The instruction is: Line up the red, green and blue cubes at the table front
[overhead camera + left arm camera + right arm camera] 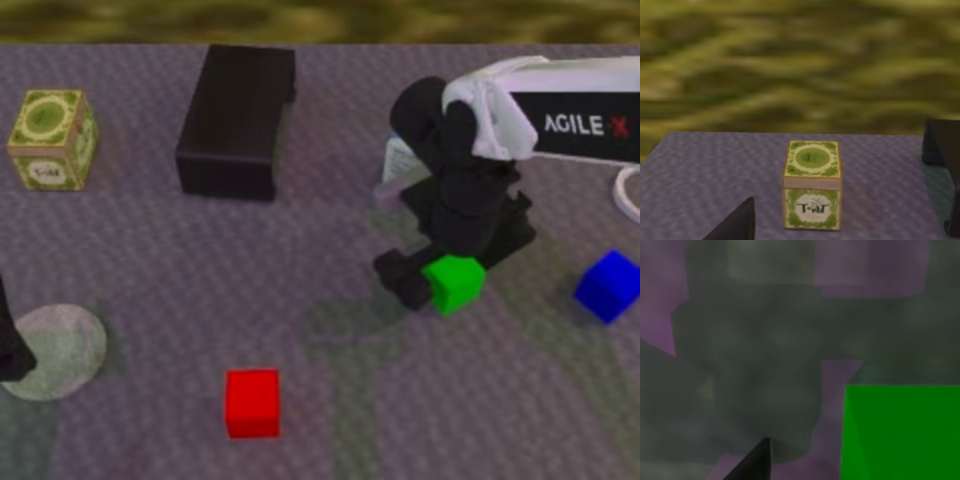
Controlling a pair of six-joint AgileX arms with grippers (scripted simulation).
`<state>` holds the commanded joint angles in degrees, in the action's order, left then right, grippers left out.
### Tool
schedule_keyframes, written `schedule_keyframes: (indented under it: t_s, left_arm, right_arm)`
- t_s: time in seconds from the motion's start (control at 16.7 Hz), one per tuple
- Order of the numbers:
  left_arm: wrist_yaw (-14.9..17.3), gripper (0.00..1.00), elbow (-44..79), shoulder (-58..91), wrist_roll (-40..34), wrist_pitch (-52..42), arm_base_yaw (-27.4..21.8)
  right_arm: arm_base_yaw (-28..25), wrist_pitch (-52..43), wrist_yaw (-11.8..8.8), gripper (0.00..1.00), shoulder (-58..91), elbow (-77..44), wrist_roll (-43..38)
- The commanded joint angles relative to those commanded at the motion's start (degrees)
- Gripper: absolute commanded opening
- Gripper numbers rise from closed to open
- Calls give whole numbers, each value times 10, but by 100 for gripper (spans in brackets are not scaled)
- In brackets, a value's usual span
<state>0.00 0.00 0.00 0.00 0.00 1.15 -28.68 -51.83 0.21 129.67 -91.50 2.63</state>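
- Left arm (12, 345): only a dark sliver shows at the top view's left edge, beside a pale round disc (60, 350) on the desk (330, 420). Whether the left tool is released or clenched cannot be told; its wrist view shows just one dark fingertip (737, 225) at the lower border.
- Yellow-green patterned box (52, 139): stands upright near the desk's far left. The left wrist and top views both show its labelled front face (812, 207) and a blurred olive backdrop beyond the desk edge.
- Black box (238, 120): lies at the back, left of centre, well apart from the cubes.
- Red cube (252, 402): sits alone at the desk front, left of centre, untouched by either tool.
- Right tool (440, 282): open around the green cube (455, 283), with a dark finger (405, 278) a gap away from the cube's left face. The cube is right of centre, behind the red cube's line. The right wrist view shows the green cube (900, 432) filling one corner, one dark fingertip (757, 462), and shadowed desk.
- Right arm (540, 115): white upper link marked AGILEX reaches in from the right edge; the black forearm bends downward to the cube, partly covering a white carton (400, 160).
- Blue cube (609, 285): rests on the desk near the right edge, just right of the tool and apart from it.
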Motion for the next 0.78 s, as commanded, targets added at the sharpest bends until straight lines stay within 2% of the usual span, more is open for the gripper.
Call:
schedule_keyframes:
  t_s: [0.54,0.78]
  left_arm:
    - [0,100,0,0,0,0,0]
    - [0,100,0,0,0,0,0]
  right_arm:
    - [0,0,0,2,0,0,0]
    - [0,0,0,0,0,0,0]
